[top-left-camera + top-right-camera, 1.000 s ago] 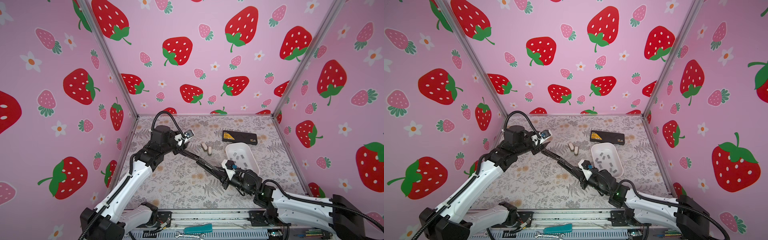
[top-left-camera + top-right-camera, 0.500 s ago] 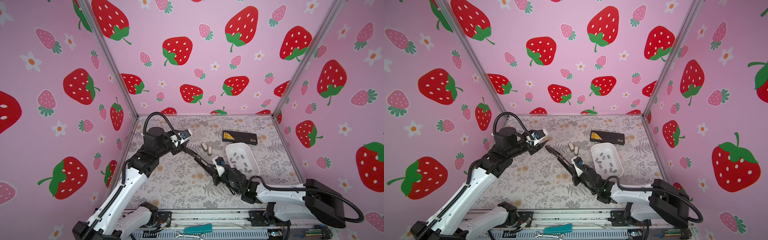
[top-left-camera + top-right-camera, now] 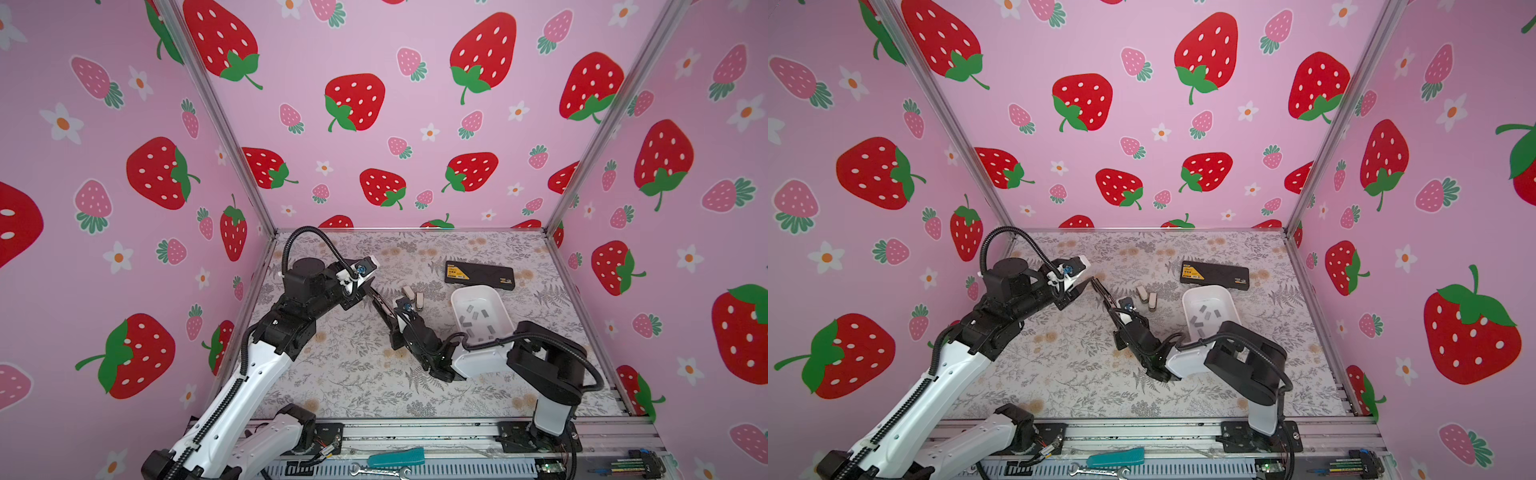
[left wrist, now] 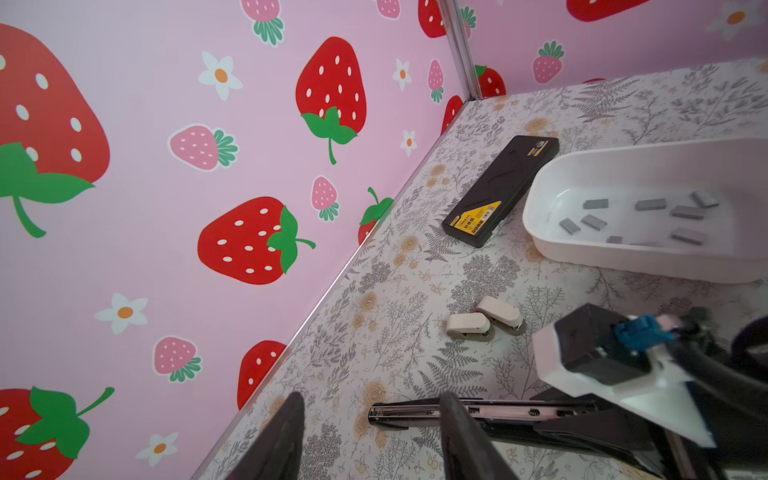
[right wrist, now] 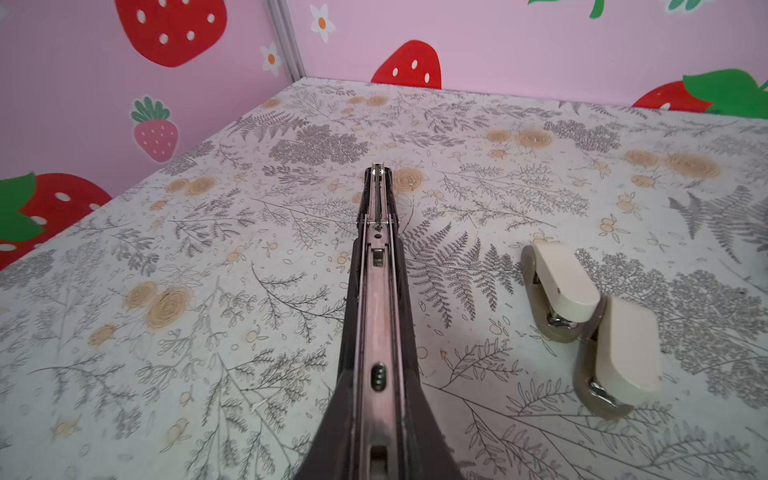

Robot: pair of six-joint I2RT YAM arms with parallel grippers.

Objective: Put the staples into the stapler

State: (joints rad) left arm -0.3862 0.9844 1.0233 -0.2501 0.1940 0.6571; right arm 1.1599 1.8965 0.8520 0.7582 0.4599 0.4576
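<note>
My right gripper clamps the stapler; I should hold it level. The left gripper, half open and seemingly empty, should pinch the staples flat.

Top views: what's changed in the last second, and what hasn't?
The right hand, shut on the long black open stapler, carried it left and farther back, its arm folding up. The left hand, open near the stapler's tip, drew slightly left. The white plastic tray of grey staple strips, two cream mini staplers and flat black case stayed put.
</note>
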